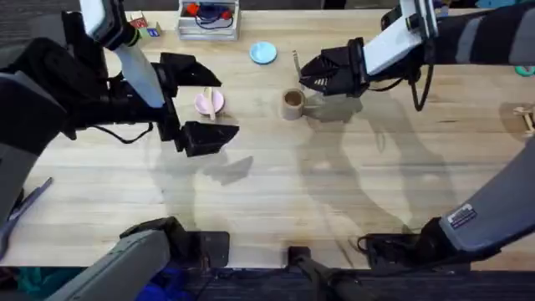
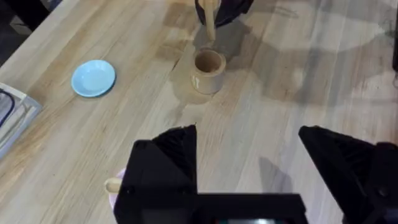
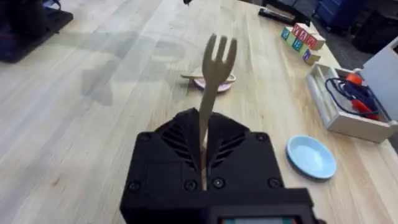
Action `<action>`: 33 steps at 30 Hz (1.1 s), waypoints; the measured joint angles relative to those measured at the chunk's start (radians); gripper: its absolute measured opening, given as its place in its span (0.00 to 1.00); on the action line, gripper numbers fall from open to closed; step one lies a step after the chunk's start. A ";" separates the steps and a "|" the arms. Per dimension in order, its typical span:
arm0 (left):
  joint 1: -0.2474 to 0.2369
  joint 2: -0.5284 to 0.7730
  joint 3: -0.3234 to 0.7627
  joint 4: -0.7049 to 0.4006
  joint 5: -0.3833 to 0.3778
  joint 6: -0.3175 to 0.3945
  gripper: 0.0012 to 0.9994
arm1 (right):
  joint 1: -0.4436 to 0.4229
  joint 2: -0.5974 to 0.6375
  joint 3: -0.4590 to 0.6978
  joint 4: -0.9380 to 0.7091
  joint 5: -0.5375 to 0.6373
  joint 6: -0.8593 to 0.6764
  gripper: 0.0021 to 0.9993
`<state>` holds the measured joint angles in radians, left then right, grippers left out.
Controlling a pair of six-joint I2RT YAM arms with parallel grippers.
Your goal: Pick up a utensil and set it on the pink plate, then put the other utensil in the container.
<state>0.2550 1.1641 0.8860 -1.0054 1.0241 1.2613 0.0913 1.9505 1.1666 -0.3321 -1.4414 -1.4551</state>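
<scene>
Pale wood table (image 1: 276, 192), bench-like, cluttered only along the far edge.

Nearest: left gripper (image 1: 196, 104), fingers spread wide and holding nothing, hanging over the pink plate (image 1: 209, 102). Spoon (image 1: 210, 102) lying across that plate, so first half of the job judged done.

Middle: brown cup (image 1: 292, 104) upright, mouth open, just right of the plate. Right gripper (image 1: 313, 77) just beyond it, clenched on the fork (image 3: 211, 87); handle pinched between the fingers, tines pointing away from the wrist. In the left wrist view, free end of the fork hanging just past the cup rim (image 2: 208, 62), not yet inside.

Far: blue plate (image 1: 262, 53), pale box of dark cable and red bits (image 1: 208, 20), toy blocks (image 3: 302, 41).

Risks, as judgement:
- Fork end looks slightly off the mouth; lowering now could catch the rim and tip the light cup.
- Release too high: fork could bounce out or knock the cup over.
- Thin flat handle may swivel in the pinch.
- Open left fingers near the plate could nudge the spoon off.
</scene>
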 joint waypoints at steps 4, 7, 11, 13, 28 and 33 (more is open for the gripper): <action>0.000 0.000 0.000 0.000 0.000 0.000 0.99 | 0.012 0.032 0.019 0.000 0.000 0.000 0.03; 0.000 0.000 0.000 0.000 0.000 0.000 0.99 | 0.026 0.056 0.033 0.001 0.000 0.000 0.03; 0.000 0.000 0.000 0.000 0.000 0.000 0.99 | 0.037 0.079 0.039 0.000 0.000 0.000 0.03; 0.000 0.000 0.000 0.000 0.000 0.000 0.99 | 0.039 0.086 0.042 0.000 0.000 0.000 0.03; 0.000 0.000 0.000 0.000 0.000 0.000 0.99 | 0.044 0.144 0.062 0.012 -0.001 0.003 0.03; 0.000 0.000 0.000 0.000 0.000 0.000 0.99 | 0.044 0.146 0.063 0.014 -0.001 0.004 0.03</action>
<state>0.2550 1.1641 0.8860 -1.0056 1.0241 1.2613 0.1352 2.0969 1.2297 -0.3180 -1.4422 -1.4513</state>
